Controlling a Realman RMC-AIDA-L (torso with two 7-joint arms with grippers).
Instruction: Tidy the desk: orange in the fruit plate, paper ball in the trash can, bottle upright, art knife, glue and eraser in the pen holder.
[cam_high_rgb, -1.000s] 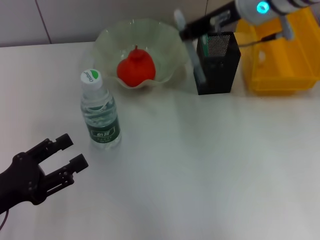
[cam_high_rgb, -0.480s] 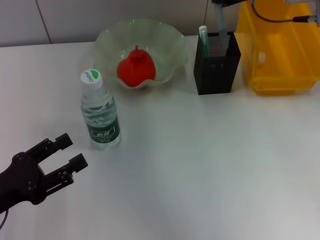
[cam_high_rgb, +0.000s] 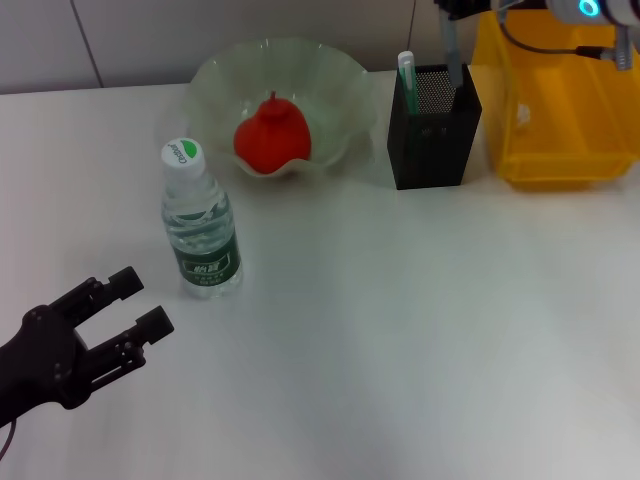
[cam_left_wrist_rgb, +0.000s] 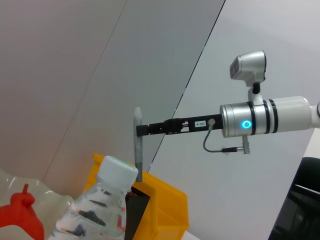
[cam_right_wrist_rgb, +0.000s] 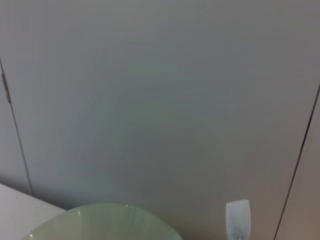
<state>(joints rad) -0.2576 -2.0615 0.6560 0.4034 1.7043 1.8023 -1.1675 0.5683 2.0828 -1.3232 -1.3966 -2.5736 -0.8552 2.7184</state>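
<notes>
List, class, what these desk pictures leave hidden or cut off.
- Right claw: the head view's top edge cuts it off; the left wrist view shows it far off, shut on the grey art knife.
- Pen holder contents: hidden by its black walls.
- Yellow bin contents: not discernible.

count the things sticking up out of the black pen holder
1. A green-and-white stick stands at the pen holder's far left corner. A grey art knife hangs above its far right side, gripped by the right pincer. Shorter items inside may be hidden.
</notes>
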